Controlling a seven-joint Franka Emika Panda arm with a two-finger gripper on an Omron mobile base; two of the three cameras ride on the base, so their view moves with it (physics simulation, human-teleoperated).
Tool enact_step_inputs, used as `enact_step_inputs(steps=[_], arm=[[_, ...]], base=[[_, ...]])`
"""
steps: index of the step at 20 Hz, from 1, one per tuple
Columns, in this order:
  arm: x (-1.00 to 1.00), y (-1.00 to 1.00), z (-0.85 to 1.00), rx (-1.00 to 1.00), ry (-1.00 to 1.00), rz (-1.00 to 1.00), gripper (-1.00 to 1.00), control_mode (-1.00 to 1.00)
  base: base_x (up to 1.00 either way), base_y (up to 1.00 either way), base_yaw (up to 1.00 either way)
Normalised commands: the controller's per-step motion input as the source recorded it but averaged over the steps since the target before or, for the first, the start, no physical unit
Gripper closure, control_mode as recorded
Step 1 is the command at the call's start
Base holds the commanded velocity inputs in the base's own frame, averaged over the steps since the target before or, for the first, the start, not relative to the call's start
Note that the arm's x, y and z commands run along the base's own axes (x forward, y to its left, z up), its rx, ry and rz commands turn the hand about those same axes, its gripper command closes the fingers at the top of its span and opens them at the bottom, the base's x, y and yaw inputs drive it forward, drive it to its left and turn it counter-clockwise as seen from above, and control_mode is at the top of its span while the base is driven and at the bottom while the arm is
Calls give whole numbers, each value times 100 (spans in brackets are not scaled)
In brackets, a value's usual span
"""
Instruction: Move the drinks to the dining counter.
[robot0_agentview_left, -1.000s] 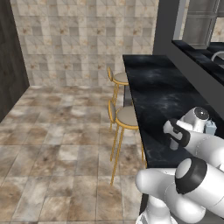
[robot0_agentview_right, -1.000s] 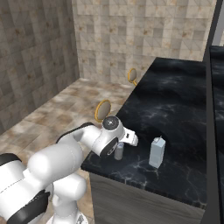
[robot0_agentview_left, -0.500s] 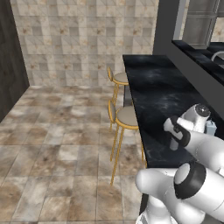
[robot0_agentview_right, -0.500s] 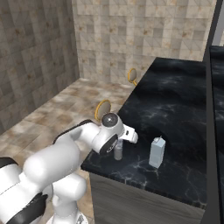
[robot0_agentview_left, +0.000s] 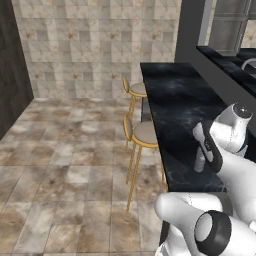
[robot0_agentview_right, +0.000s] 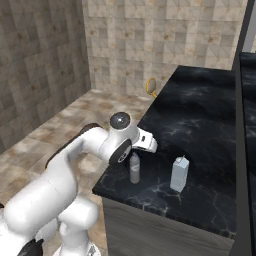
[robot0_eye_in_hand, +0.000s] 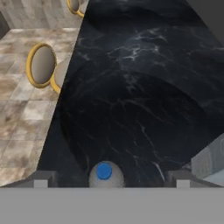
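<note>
bottle (robot0_eye_in_hand: 105, 174) | upright on counter (robot0_agentview_right: 210, 115), directly below gripper (robot0_eye_in_hand: 106, 180) | fingers spread wide, holding nothing | carton (robot0_agentview_right: 180, 173) to its right

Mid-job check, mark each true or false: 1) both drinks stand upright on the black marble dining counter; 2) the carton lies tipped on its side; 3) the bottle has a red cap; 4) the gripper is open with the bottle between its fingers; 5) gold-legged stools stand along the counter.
1) True: the bottle and the carton both stand upright on the dining counter.
2) False: the carton is upright, standing apart from the bottle.
3) False: the hand view shows a blue cap.
4) False: in the hand view the gripper is open, but its fingertips are above the bottle, not touching it.
5) True: two stools stand beside the counter's edge.
</note>
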Motion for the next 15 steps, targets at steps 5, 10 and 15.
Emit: enact_step_inputs(steps=[5,10,15], arm=[[-95,2,28,0,-7,-1,-100,-100],[-100,26,-21,-2,-19,0,-100,-100],[-100,43,-52,-2,-22,0,-100,-100]], base=[[0,0,0],[0,0,0],[0,0,0]])
